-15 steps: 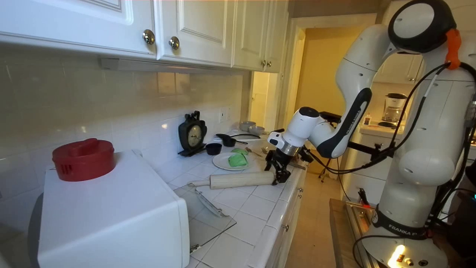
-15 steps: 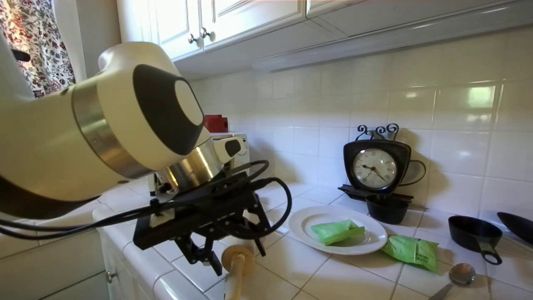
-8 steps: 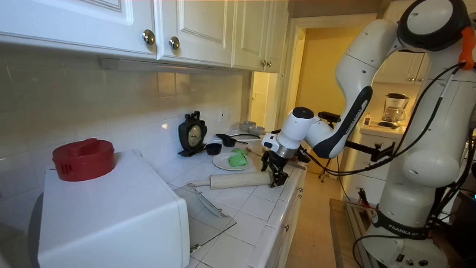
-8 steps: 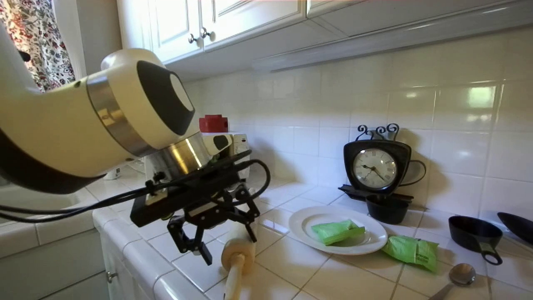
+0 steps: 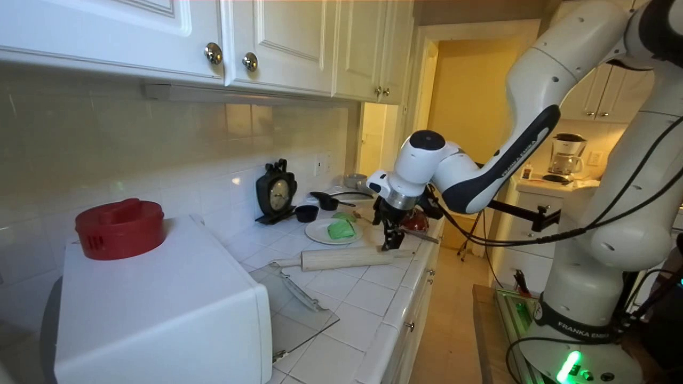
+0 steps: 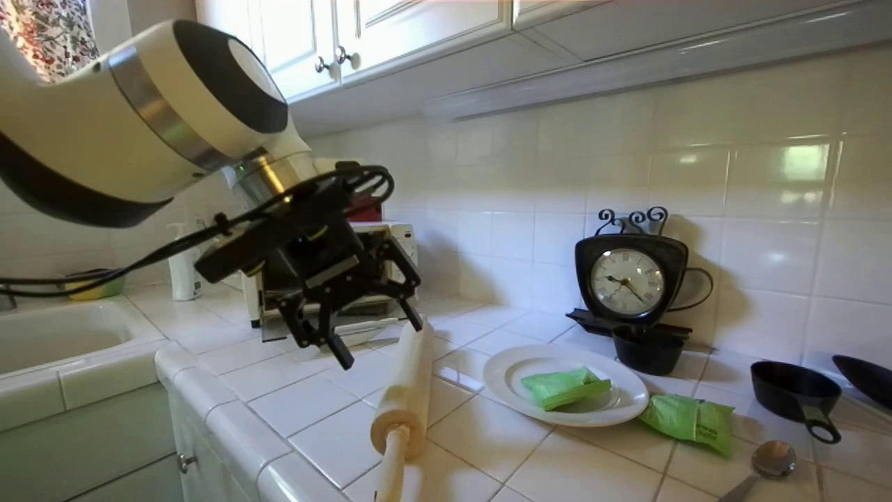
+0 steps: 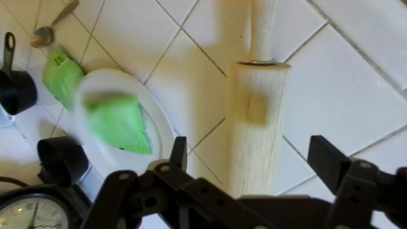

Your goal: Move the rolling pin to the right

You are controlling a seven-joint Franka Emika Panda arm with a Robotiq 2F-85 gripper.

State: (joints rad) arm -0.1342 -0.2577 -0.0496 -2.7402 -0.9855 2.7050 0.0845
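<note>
The pale wooden rolling pin (image 5: 344,258) lies on the white tiled counter in both exterior views, its near handle toward the camera in an exterior view (image 6: 404,390). In the wrist view the pin (image 7: 257,133) runs between my two fingers. My gripper (image 7: 249,141) is open and empty, with a gap on either side of the pin. In both exterior views the gripper (image 6: 380,341) is raised above the counter, near the pin's handle end in an exterior view (image 5: 391,246). The fingers show no contact with the pin.
A white plate (image 6: 502,390) holding a green packet (image 6: 564,388) is beside the pin. Another green packet (image 6: 690,422), a black clock (image 6: 631,279), black cups (image 6: 648,351) and a spoon (image 6: 773,459) stand near. A glass panel (image 5: 299,325) and white appliance (image 5: 176,298) lie past the pin's far end.
My gripper has risen off the pin's near end and shifted a little along it, toward the white appliance. The fingers stay open. The pin has not visibly moved.
</note>
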